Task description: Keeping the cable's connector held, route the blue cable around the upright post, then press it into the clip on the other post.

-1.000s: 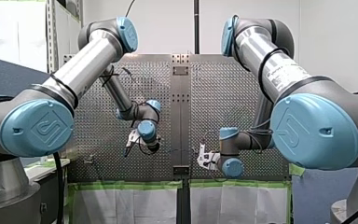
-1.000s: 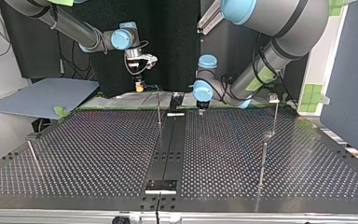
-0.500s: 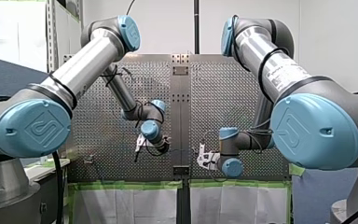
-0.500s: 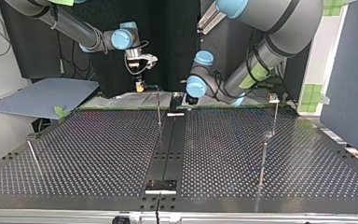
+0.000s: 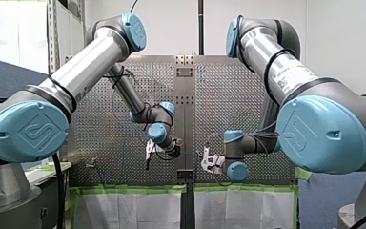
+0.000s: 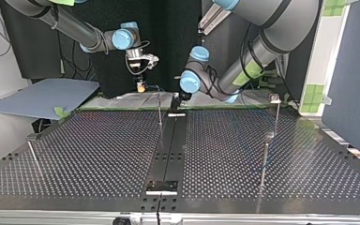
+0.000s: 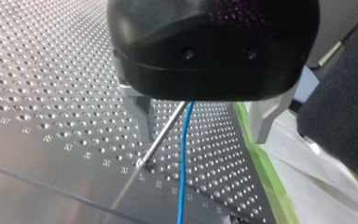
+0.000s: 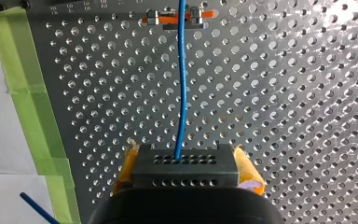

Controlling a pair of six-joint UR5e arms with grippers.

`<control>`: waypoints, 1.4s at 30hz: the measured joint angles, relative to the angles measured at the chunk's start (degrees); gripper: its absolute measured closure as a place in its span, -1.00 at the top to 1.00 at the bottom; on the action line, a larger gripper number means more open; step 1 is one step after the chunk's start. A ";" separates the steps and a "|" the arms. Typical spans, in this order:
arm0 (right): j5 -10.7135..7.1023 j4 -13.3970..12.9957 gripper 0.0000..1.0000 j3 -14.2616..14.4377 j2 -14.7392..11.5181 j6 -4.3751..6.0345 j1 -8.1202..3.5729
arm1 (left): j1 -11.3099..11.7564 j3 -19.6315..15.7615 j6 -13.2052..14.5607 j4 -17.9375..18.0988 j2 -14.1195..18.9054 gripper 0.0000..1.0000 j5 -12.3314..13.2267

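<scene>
- My right fingers (image 8: 249, 173) have yellow pads and are closed tight on the dark connector (image 8: 185, 170), one on each side
- The blue cable (image 8: 182, 93) comes out of the connector and runs ahead over the table (image 8: 307, 93) to an orange piece (image 8: 177, 17) with two nuts
- My left fingers (image 7: 140, 114) are metal and wide open, and they hold nothing
- Between them I see the blue cable and a thin metal post (image 7: 165, 130), close beside each other
- In the top view, both sets of fingers are by the far edge of the table, near its middle
</scene>
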 joint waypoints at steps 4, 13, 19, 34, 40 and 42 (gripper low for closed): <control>-0.14 -0.15 -1.00 0.00 -0.01 0.00 0.06 | -0.41 0.00 -1.11 -0.13 -0.05 1.00 -0.09; -0.94 -0.39 -1.00 -0.25 -0.02 -0.08 0.28 | -1.10 0.30 -2.28 -0.48 -2.10 1.00 0.30; -1.22 -0.46 -1.00 -0.31 0.00 -0.12 0.42 | -2.26 1.81 -3.22 0.68 -3.23 1.00 1.48; -2.10 -0.48 -1.00 -0.46 0.02 -0.04 0.46 | -3.61 2.46 -7.60 4.55 -3.33 1.00 2.95; -2.11 -0.30 -1.00 -0.51 0.03 -0.08 0.47 | -3.88 2.47 -7.62 5.94 -3.33 0.88 2.24; -2.12 -0.28 -1.00 -0.52 0.03 -0.09 0.48 | -3.89 2.47 -7.58 6.51 -3.33 0.73 2.15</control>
